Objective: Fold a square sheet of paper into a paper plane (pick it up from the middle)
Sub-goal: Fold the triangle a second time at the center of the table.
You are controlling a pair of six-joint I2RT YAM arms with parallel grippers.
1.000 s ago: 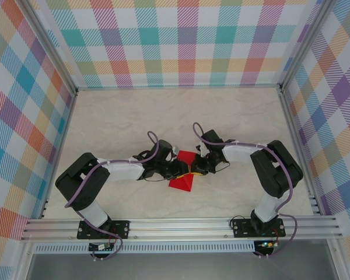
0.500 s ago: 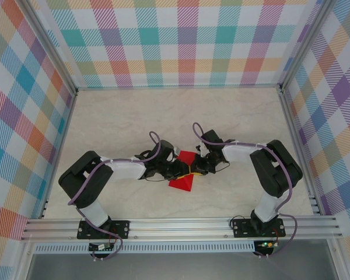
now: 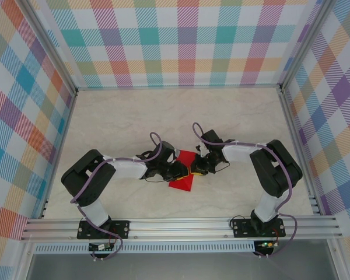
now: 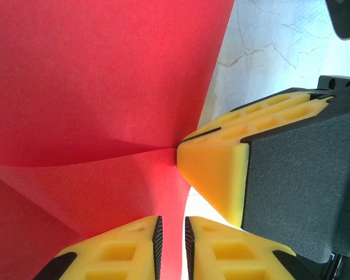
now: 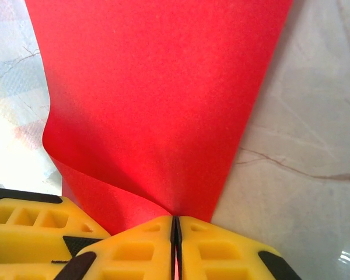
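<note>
**Right claw clamped on red paper, just below frame centre**

Top view: paper [image 3: 182,182] lies on the table [image 3: 116,122] just below frame centre, its middle covered by the two wrists; red shows above and below them. Left claw [image 3: 181,170] comes in from the left and right claw [image 3: 195,168] from the right; tips meet over the paper, touching or very close, can't tell which. Plaid walls [image 3: 186,41] stand on three sides of the table.

Left wrist view: paper fills left and centre of frame; a crease runs from the left edge to frame centre. Left claw's own yellow pads [image 4: 122,256] sit at the bottom edge, nearly together, with a thin strip of red running down between them, so it is slightly open. Right claw's yellow fingertip [image 4: 213,175] is at centre right, its point against the paper edge where the crease ends; marble table at upper right.

Right wrist view: right claw's pads [image 5: 140,245] at bottom centre, pressed together with no gap; paper pinched at the seam, so it is gripping the paper. Paper fans up from there to the top edge; its left edge curves and folds under toward the pads. Left claw's yellow finger [image 5: 29,224] is at lower left, just beside the right pads; table shows at left and right.
</note>
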